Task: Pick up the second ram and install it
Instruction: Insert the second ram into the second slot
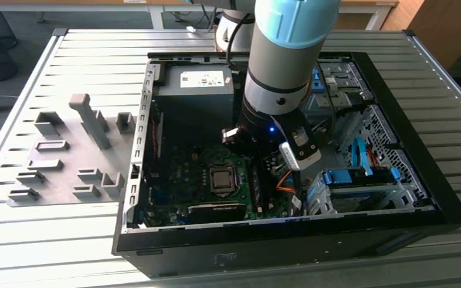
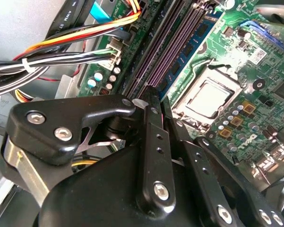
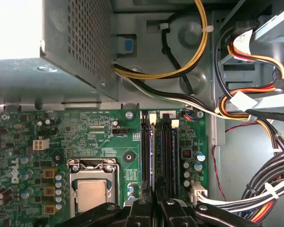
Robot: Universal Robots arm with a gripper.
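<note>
Deep inside an open black computer case (image 1: 278, 255), near the centre of the exterior view, the arm's tool (image 2: 157, 105) has its fingers drawn narrow. They appear to be clamped on the second ram (image 2: 191, 49), a thin blue-teal circuit-board stick with dark chips. In both wrist views the stick (image 3: 153, 156) stands on edge along the long memory slots, beside the silver square processor (image 3: 92, 195). Whether it is fully seated cannot be told.

The step looks like the seating press. Done well, it calls for the stick kept upright and in line with its slot, an even, straight push along its length, and both white end latches (image 3: 152, 118) allowed to close. The bundle of orange, yellow and black cables (image 3: 255, 101) lies near the slots and should stay out from under the fingers.

The case rests on a ribbed metal desk (image 1: 94, 240) and holds a green motherboard (image 3: 99, 137), a grey boxed power supply (image 1: 198, 81) and blue drive brackets (image 1: 359, 177). Gray plastic holder blocks (image 1: 94, 123) stand on the desk at the exterior view's left.
</note>
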